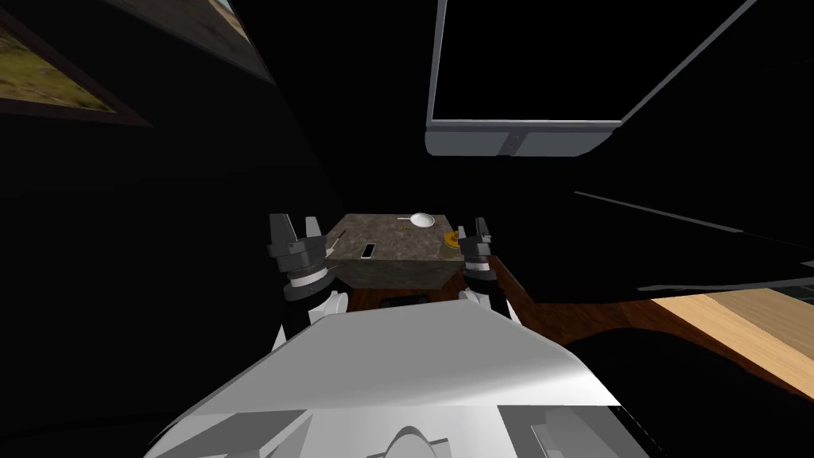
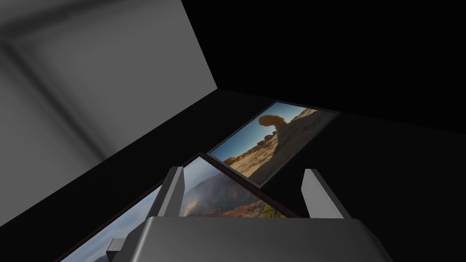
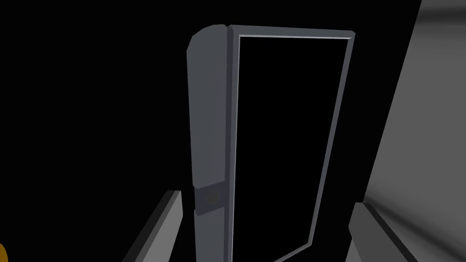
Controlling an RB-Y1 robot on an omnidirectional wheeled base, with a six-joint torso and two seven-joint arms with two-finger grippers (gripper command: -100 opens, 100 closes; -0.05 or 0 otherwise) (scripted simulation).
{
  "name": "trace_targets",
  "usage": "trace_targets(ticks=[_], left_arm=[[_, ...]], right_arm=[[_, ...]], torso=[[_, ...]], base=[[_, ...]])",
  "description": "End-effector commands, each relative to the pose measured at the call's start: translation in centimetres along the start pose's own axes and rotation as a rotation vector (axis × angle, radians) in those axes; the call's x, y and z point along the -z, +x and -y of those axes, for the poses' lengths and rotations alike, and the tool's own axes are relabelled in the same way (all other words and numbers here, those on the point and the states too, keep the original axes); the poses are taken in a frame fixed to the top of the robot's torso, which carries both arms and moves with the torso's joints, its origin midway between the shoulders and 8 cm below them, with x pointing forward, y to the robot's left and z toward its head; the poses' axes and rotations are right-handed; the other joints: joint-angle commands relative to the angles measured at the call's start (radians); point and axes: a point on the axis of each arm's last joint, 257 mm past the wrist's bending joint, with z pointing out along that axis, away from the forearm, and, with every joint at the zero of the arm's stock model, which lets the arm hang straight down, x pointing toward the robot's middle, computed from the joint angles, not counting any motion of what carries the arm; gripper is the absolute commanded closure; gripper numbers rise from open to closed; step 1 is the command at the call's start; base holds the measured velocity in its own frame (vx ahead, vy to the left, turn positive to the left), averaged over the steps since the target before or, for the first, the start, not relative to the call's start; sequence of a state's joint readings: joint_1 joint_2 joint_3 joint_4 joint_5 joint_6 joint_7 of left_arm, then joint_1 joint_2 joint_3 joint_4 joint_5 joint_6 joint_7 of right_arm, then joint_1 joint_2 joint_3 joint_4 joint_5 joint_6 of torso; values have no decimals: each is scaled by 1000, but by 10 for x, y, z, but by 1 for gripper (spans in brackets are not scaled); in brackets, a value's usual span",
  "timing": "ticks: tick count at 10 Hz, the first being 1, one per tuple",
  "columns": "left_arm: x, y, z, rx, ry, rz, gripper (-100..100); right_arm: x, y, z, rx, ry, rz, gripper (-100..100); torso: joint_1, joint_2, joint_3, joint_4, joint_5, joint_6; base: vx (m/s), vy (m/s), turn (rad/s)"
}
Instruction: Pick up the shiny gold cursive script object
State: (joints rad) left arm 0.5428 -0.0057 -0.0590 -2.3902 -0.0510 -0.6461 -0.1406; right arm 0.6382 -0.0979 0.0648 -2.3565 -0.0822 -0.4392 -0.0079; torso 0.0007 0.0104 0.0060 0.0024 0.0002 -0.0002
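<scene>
A yellow-lidded jar stands at the worktop's point(image 1: 397, 253) edge, just beside the right gripper point(image 1: 471, 230); it and the left gripper point(image 1: 295, 226) both gape empty.

A mottled brown, stone-patterned table point(image 1: 397, 266) carries a yellow-lidded jar point(image 1: 451, 240) at its right edge, a white pan point(image 1: 422, 219) by the far edge and a black phone point(image 1: 368, 250) rimmed in white near the front edge. Reddish-brown wood-grain floor point(image 1: 556, 314) meets pale blond boards point(image 1: 739, 322).
</scene>
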Motion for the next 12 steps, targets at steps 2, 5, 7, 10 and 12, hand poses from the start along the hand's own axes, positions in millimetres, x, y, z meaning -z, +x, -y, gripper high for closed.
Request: trace_targets(ticks=[2,5,7,10,12], left_arm=[[0,0,0,0,0,0,0],[0,0,0,0,0,0,0],[0,0,0,0,0,0,0],[0,0,0,0,0,0,0],[0,0,0,0,0,0,0]], right_arm=[[12,9,11,34,54,-55,-100],[30,20,28,67,127,-121,-100],[42,26,38,85,167,-163,-100],[55,35,49,105,212,-221,-100],[70,41,60,120,258,-268,-100]], torso=[[0,-2,-1,0,0,0],[1,-3,-2,-1,0,0],[0,-5,-3,-1,0,0],[1,-5,-3,-1,0,0],[1,-7,-4,-1,0,0]], base=[[-99,27,86],[-104,44,136],[-69,36,162],[-69,41,122],[-50,45,187]])
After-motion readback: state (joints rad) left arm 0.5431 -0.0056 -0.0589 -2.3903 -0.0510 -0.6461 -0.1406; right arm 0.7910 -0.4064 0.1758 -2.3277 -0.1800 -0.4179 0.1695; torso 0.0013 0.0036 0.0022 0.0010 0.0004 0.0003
